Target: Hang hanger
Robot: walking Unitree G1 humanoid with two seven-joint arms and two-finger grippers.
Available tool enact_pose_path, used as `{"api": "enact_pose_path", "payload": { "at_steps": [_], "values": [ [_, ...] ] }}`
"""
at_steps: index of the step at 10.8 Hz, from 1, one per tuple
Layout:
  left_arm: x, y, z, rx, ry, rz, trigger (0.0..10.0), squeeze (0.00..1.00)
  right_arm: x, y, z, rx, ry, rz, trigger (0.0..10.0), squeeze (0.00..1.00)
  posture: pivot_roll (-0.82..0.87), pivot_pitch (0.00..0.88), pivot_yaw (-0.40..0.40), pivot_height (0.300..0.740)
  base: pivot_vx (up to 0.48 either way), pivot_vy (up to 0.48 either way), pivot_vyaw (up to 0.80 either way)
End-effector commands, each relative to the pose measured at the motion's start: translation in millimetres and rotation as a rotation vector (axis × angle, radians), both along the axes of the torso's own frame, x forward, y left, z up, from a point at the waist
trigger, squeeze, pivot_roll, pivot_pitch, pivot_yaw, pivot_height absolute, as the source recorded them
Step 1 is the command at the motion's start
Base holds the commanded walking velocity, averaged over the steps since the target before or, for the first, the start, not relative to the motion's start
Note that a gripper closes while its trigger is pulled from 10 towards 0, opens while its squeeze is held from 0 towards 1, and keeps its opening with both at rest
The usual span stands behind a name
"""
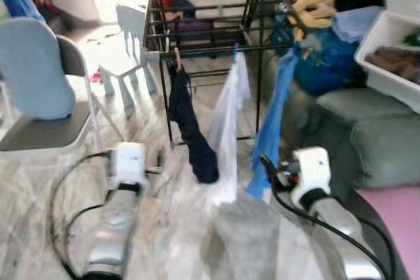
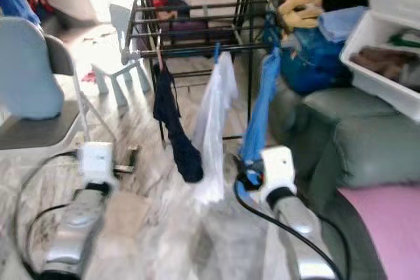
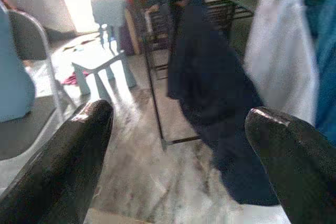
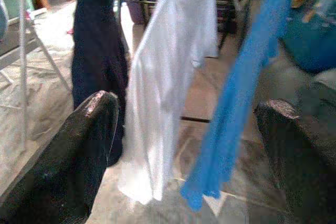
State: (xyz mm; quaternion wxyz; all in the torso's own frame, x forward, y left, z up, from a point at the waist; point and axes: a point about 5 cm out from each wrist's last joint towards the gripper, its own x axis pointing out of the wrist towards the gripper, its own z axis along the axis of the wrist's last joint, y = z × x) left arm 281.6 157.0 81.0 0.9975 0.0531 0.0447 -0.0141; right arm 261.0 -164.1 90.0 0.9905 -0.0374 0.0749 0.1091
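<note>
Facing: a black drying rack (image 1: pixel 197 11) on a marbled floor (image 1: pixel 164 227)
Rack front bar: three garments hang side by side, a dark navy one (image 1: pixel 190 129), a white one (image 1: pixel 226 129), a blue one (image 1: pixel 272 122)
Hangers: tops just visible at the bar, too blurred to tell more
Left gripper (image 3: pixel 178 145): fingers spread, grasping nothing, low before the navy garment
Right gripper (image 4: pixel 189 145): fingers spread, grasping nothing, near the blue garment
Left side: grey chair (image 1: pixel 46 96)
Right side: green sofa (image 1: pixel 367 136)

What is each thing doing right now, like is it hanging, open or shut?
Drying rack: standing, unfolded.
Dark blue garment: hanging from the rack's front bar.
White garment: hanging beside it.
Blue garment: hanging next to the white one.
Left gripper: open, holding nothing.
Right gripper: open, holding nothing.
White bin: open on top.
</note>
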Motion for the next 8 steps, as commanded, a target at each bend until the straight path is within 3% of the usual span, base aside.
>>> {"api": "enact_pose_path", "payload": {
  "at_steps": [1, 3, 5, 8],
  "values": [
    [0.3, 8.4, 2.7, 0.022, -0.01, 0.019, 10.0, 0.0, 2.1, 3.7, 4.6, 0.006, -0.019, 0.005, 10.0, 0.0, -0.15, 0.0, 0.013, 0.74, -0.274, 0.0, 0.0],
    [0.7, 8.8, 3.4, 0.022, -0.015, 0.025, 10.0, 0.0, 3.0, 5.8, 4.8, 0.042, -0.02, 0.001, 10.0, 0.0, -0.15, 0.0, 0.015, 0.74, 0.0, 0.0, 0.0],
    [0.8, 8.7, 3.9, 0.021, -0.018, 0.029, 10.0, 0.0, 3.2, 10.6, 6.2, 0.012, -0.032, 0.041, 10.0, 0.0, -0.15, 0.0, 0.014, 0.74, 0.0, 0.0, 0.0],
    [1.3, 9.3, 4.4, 0.023, -0.022, 0.031, 10.0, 0.0, 5.1, 13.5, 6.0, 0.009, -0.037, 0.044, 10.0, 0.0, -0.14, 0.0, 0.013, 0.74, 0.0, 0.0, 0.69]
  ]
}}
